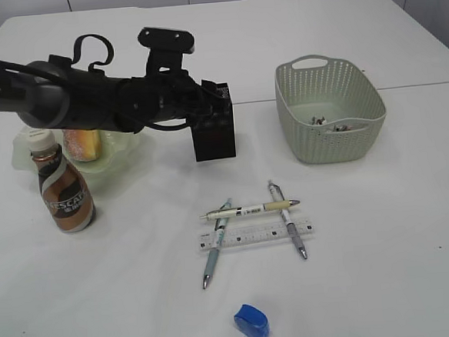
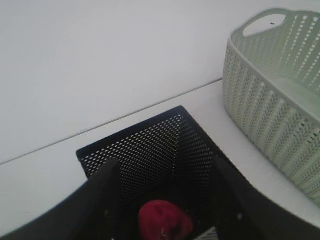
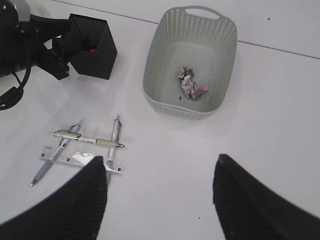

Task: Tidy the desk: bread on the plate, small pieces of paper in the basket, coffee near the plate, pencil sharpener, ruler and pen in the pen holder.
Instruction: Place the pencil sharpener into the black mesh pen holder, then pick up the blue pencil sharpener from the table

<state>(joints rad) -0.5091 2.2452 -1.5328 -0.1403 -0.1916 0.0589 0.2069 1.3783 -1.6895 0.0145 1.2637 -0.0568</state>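
The left wrist view shows a red pencil sharpener (image 2: 165, 220) inside the black pen holder (image 2: 150, 150), directly below the left hand (image 2: 165, 200), whose fingers are spread. The right hand (image 3: 160, 195), also spread, hangs high over the tabletop (image 3: 280, 115); three pens (image 3: 87, 139) and a ruler (image 3: 80, 159) lie below-left, crumpled paper (image 3: 190, 85) in the basket (image 3: 150, 75) ahead.

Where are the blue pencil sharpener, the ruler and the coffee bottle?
blue pencil sharpener (image 1: 251, 323), exterior view, middle of its body.
ruler (image 1: 254, 235), exterior view, bare middle stretch between the pens.
coffee bottle (image 1: 64, 194), exterior view, on its label.
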